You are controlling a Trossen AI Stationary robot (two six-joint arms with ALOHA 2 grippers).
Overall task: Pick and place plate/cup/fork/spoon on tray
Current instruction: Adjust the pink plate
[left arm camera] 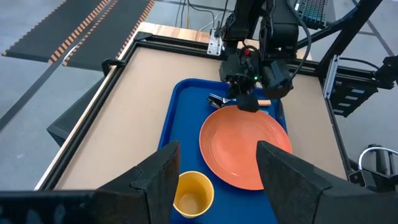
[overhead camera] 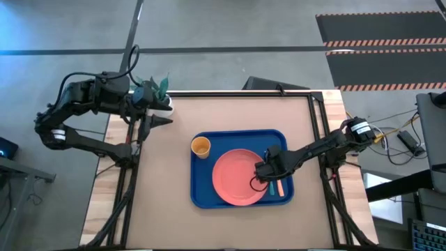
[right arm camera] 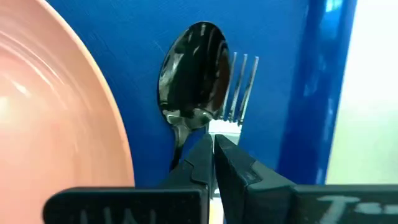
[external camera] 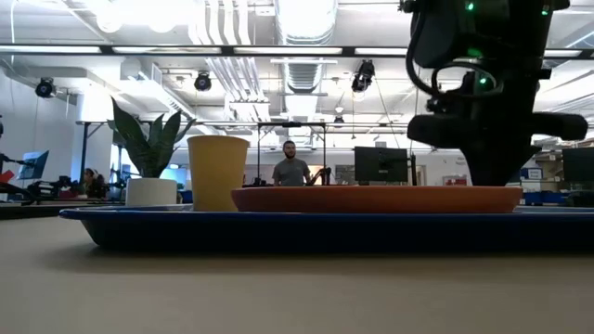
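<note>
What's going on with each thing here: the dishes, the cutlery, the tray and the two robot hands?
Tray: flat on the table, holding all the tableware.
Plate: lying flat in the tray.
Cup: upright and empty, in the tray beside the plate.
Spoon: lying in the tray, bowl up.
Fork: lying right beside the spoon.
Right hand: shut, low over the cutlery.
Left hand: open, holding nothing, back at the table's edge.
</note>
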